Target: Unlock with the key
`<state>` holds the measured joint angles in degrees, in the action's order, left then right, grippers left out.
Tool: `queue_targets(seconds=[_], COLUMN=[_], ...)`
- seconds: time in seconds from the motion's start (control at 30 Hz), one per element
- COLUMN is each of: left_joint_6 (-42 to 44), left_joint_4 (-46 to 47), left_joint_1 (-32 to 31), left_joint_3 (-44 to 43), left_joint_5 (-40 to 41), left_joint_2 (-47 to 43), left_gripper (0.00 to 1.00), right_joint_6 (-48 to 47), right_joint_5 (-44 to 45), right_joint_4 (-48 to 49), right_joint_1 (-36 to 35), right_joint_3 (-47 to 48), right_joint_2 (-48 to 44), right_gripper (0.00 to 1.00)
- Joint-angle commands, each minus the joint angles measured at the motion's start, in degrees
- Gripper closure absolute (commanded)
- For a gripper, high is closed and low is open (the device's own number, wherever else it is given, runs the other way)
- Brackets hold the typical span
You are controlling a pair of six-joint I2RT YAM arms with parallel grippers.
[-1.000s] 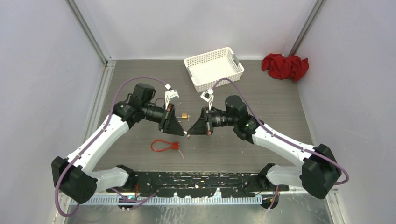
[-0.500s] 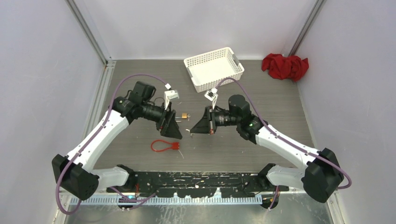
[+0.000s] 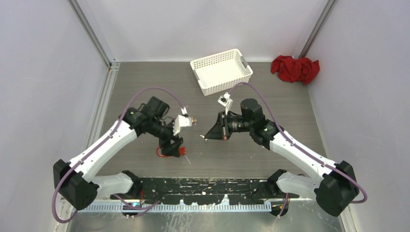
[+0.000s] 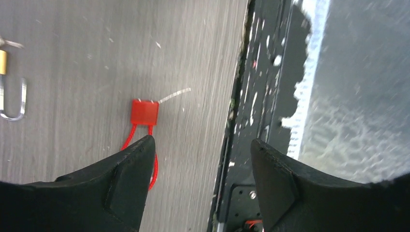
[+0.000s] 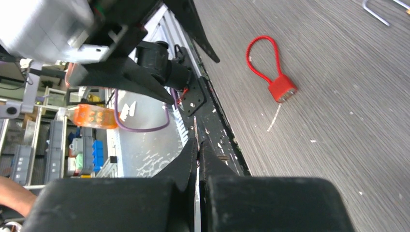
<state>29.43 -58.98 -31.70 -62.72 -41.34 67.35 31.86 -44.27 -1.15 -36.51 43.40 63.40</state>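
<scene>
Padlock [image 4: 3,63] — the small brass one — lies on the table [image 4: 96,38] now, well apart from both my grippers, at the far left edge of my left wrist view. A second ago it already lay there, and my left gripper [image 4: 200,142] was up at the key. Since then I have opened that gripper and swung that arm down toward the near edge. Its jaws stand wide with nothing between them, hanging just above the red cable lock [image 4: 145,112], whose body shows beside one finger. My right gripper [image 5: 197,142] is pressed shut on a thin metal sliver that I take to be the key [image 5: 195,126], and it has drawn back a little to the right, up in the air. Whether the brass one came unlocked I cannot tell. My judgement: I am done with it, and the red one is next — I would need to lift it and present its keyhole to the key.
</scene>
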Motion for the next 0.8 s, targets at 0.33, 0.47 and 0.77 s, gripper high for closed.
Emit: queue_targets(seconds=[0.33, 0.47, 0.77], left_joint_6=[10.9, 11.9, 13.2], left_joint_4=[11.3, 16.0, 22.3], left_joint_1=[-8.3, -9.6, -11.2], left_joint_3=[9.3, 10.6, 14.1], left_joint_5=[20.9, 22.3, 21.8], left_joint_2=[11.4, 13.9, 17.6], left_gripper=[0.16, 0.17, 0.29], right_joint_6=[-8.2, -8.0, -8.4], right_joint_5=[5.5, 6.3, 7.2], right_joint_4=[-19.1, -20.9, -24.7], right_joint_1=[5.6, 6.3, 6.6], right_joint_3=[0.5, 0.8, 3.2], right_joint_2=[-7.3, -8.4, -9.5], right_gripper=[0.99, 0.99, 0.99])
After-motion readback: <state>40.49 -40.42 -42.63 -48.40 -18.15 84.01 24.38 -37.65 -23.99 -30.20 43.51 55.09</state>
